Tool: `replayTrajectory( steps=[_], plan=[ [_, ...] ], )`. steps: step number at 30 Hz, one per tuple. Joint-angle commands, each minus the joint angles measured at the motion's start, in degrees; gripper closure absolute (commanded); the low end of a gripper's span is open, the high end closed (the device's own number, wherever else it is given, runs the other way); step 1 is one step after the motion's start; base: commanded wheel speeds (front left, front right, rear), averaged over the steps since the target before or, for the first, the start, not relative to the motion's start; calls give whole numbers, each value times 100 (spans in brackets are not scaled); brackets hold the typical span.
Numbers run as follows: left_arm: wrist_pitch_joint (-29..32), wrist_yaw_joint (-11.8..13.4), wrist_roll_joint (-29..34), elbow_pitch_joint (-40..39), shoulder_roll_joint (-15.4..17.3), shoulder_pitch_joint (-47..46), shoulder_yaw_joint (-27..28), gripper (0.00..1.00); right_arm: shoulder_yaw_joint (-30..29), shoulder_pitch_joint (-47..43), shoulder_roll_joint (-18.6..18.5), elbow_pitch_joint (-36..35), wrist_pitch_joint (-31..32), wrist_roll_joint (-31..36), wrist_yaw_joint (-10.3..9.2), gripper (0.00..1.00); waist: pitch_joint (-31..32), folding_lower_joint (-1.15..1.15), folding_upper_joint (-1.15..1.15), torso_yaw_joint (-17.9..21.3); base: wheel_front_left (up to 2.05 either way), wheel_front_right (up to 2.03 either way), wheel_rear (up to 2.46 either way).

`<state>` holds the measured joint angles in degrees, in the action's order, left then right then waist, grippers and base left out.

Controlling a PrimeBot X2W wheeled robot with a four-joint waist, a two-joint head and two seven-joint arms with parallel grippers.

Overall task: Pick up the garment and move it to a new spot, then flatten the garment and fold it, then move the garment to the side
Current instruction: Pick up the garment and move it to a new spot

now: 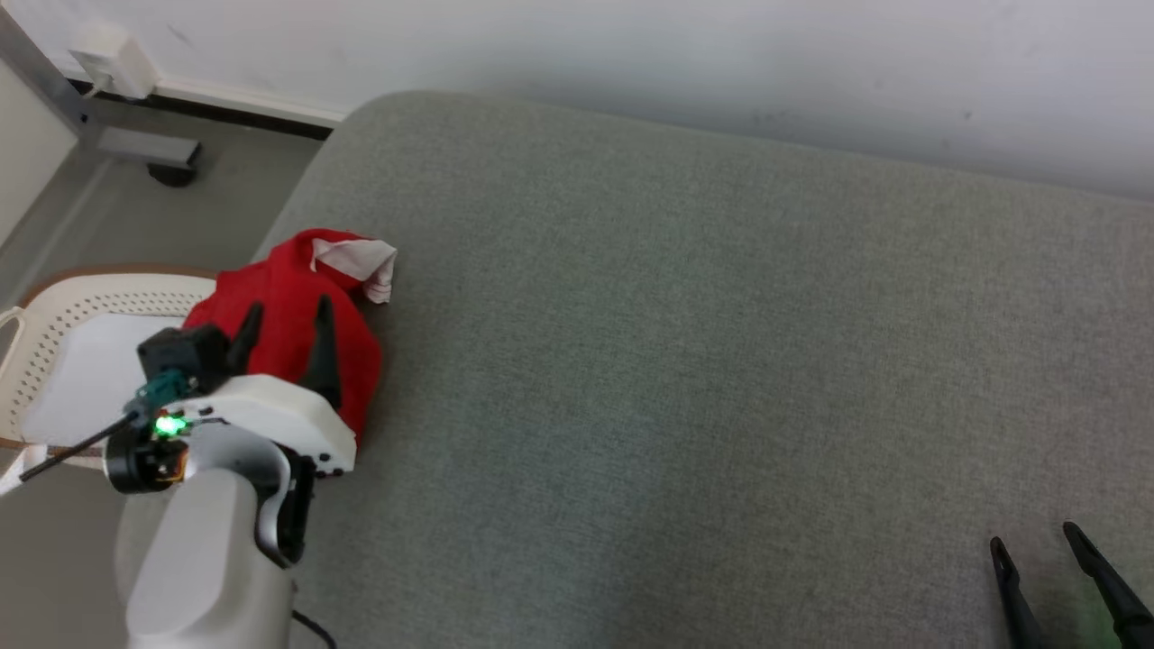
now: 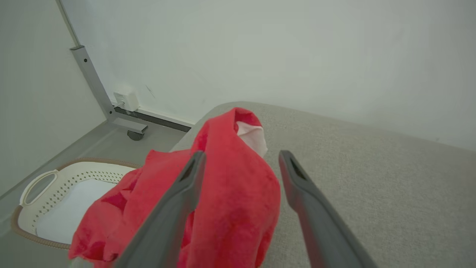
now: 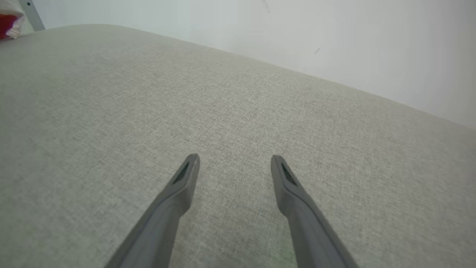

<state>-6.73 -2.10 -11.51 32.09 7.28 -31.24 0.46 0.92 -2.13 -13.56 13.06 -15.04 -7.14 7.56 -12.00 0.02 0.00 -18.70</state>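
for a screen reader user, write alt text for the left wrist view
The left gripper, open, points at a crumpled red garment heaped at the edge of a grey cushioned surface. A pale perforated laundry basket sits on the floor beside it, with a white wall behind.

At the left edge of the cushion [image 1: 676, 361], heaped: the garment [image 1: 288, 270], partly overhanging toward the basket [image 1: 54, 315]. Basket on the floor [image 1: 180, 216], just left of the cushion. Over the garment, from the near side: the left claw [image 1: 288, 304], fingers spread. Far right, over the cushion's near part, well apart from the garment: the right claw [image 1: 1034, 534], likewise spread. Behind the cushion, the wall [image 1: 631, 54]; behind the basket, by the wall, a post's foot [image 1: 149, 149].
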Motion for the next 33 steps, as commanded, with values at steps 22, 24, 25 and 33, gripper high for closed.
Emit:
replayTrajectory(
  steps=[22,24,25,33],
  plan=[
    [-6,-139,-812,3001,75,-1656,589,100,212,250,-105,133,-5,-295,-16,0,-226,-2,0,506,0,0,0],
    [15,-271,-966,2892,78,-1820,627,100,254,235,-25,167,-5,-310,-16,0,-58,-2,0,558,0,0,0],
    [70,-336,-988,2809,79,-1903,613,100,275,216,15,185,-5,-303,-16,0,27,-2,0,585,0,0,0],
    [693,-531,-1233,1514,32,-2187,214,100,361,134,339,299,-6,-340,-16,0,599,-2,0,910,0,0,0]
  ],
)
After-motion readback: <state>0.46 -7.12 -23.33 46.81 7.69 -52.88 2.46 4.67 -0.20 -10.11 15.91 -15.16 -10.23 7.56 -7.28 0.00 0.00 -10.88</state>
